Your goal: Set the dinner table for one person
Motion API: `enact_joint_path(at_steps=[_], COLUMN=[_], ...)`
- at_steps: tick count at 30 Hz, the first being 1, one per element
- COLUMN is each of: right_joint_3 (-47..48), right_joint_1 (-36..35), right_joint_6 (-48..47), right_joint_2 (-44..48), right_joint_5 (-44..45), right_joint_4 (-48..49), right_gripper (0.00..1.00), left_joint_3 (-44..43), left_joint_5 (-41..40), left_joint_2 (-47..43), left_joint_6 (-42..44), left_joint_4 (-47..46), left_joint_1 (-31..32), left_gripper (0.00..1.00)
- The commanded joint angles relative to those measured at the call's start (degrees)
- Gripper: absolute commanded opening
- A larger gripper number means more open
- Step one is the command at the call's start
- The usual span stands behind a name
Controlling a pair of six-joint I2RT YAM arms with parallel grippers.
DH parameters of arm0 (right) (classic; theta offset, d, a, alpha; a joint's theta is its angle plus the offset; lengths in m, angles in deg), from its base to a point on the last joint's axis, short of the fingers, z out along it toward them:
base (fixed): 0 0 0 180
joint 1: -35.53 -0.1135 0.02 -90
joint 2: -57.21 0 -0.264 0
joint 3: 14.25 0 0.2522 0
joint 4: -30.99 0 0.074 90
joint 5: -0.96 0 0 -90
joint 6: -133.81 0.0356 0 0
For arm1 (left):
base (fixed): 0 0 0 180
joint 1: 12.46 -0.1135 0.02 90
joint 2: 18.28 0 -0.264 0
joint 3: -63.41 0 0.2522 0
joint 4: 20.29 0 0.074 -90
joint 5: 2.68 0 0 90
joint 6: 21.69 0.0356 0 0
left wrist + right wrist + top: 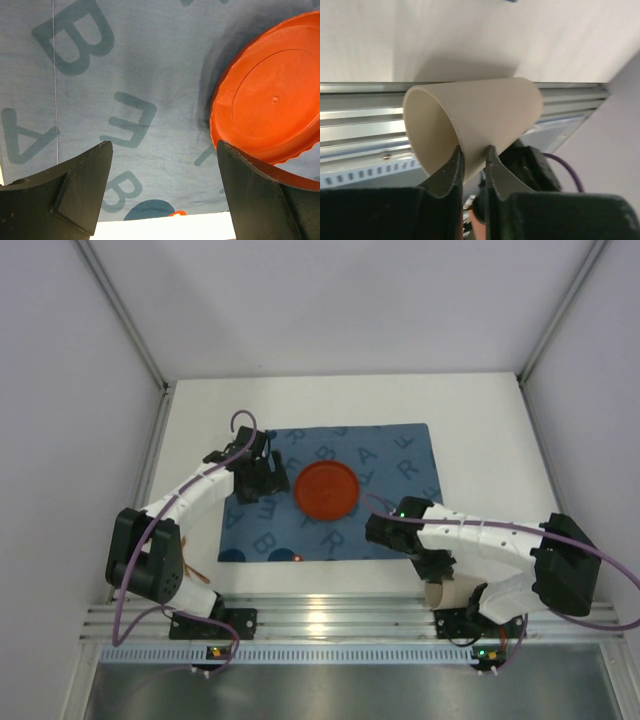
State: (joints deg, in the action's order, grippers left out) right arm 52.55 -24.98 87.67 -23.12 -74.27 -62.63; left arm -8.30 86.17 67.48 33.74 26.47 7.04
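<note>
And there it is: the beige cup (475, 117) is pinched at its rim by the right gripper (472, 150). One finger is tucked inside the mouth and the other is pressed to the outer wall, so the thin wall is clamped between them. The cup is held tipped on its side at the near edge of the white dinner table (470, 30), close by the metal rail (360, 120). The tabletop is seen spread beneath both arms. Over on the other side, the left gripper (164, 146) is held spread wide with nothing between its fingers, above the blue lettered mat (125, 60). The orange plate (272, 100) is laid on that mat, just beside the finger on the right of the wrist view.
</note>
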Motion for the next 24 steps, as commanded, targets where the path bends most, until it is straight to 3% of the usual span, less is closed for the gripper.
enact_joint_path(at_steps=[1,9,11,16,19,20,24], right_joint_3=[2.0,11.8,15.8,36.0,44.9,46.5,52.7], right_joint_1=[-1.2,-1.4,-1.5,1.1,7.5,12.5,25.3], right_joint_6=[0.9,4.8,4.9,-0.7,-8.0,-11.5,-17.4], right_joint_2=[-0.4,8.8,8.9,4.3,-0.2,-1.2,-8.7], right_joint_5=[0.9,-4.1,-2.8,7.6,9.2,8.4,1.2], right_joint_4=[-5.5,-6.0,-5.8,-5.7,-3.0,-1.8,7.6], right_gripper=[0.03,0.00,0.00,0.00,0.00,0.00,0.00], left_joint_3=[-1.4,-1.6,-2.1,-4.3,-6.5,-7.0,-9.0], left_joint_5=[-1.0,-0.5,-0.4,0.7,0.6,0.4,-0.4], left_joint_2=[-0.6,-0.1,0.2,0.9,1.3,1.4,0.7], left_joint_6=[0.6,0.8,0.8,0.9,1.5,1.7,2.7], left_joint_4=[-1.1,-1.3,-1.4,-1.1,0.3,0.7,3.1], left_joint_1=[0.2,0.2,0.2,0.2,0.3,0.3,0.3], left_gripper=[0.90,0.90,0.90,0.90,0.89,0.89,0.89])
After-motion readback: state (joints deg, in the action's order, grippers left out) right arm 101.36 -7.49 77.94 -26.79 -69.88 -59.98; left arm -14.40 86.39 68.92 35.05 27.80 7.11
